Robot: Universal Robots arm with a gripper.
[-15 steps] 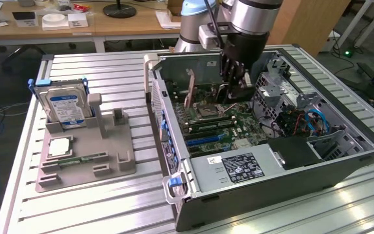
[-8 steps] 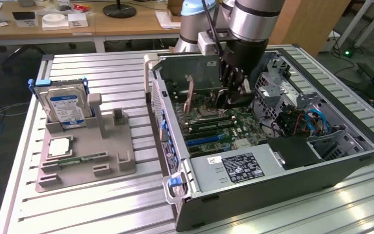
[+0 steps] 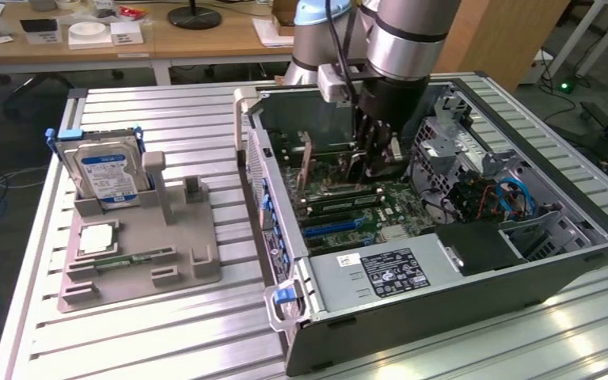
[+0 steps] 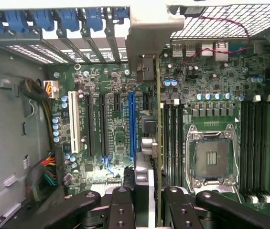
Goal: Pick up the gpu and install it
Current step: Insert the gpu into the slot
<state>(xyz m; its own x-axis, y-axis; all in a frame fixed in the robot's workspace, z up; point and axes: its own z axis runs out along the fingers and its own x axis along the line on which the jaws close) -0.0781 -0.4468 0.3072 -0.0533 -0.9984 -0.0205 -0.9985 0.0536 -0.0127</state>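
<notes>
The black two-fingered gripper (image 4: pixel 146 202) reached down inside the open dark-grey computer case (image 3: pixel 557 261). Its jaws were partly closed on the gpu (image 4: pixel 158 119), a thin flat circuit card with a tan edge strip. The card stood on edge over the green motherboard (image 4: pixel 115 109). Its long axis ran parallel to the long blue expansion slot (image 4: pixel 132 124), and its pale metal bracket end (image 4: pixel 149 28) pointed at the case wall with the row of blue clips (image 4: pixel 44 19).

The card sat between the blue slot and the black memory slots (image 4: pixel 173 133), close to both. Whether its lower edge touched the board could not be told.

Open board lay beyond the slots, and case walls closed every side. On the ribbed metal tabletop (image 3: pixel 177 332), well apart to the exterior view's left, stood a silver hard drive (image 3: pixel 108 174).
</notes>
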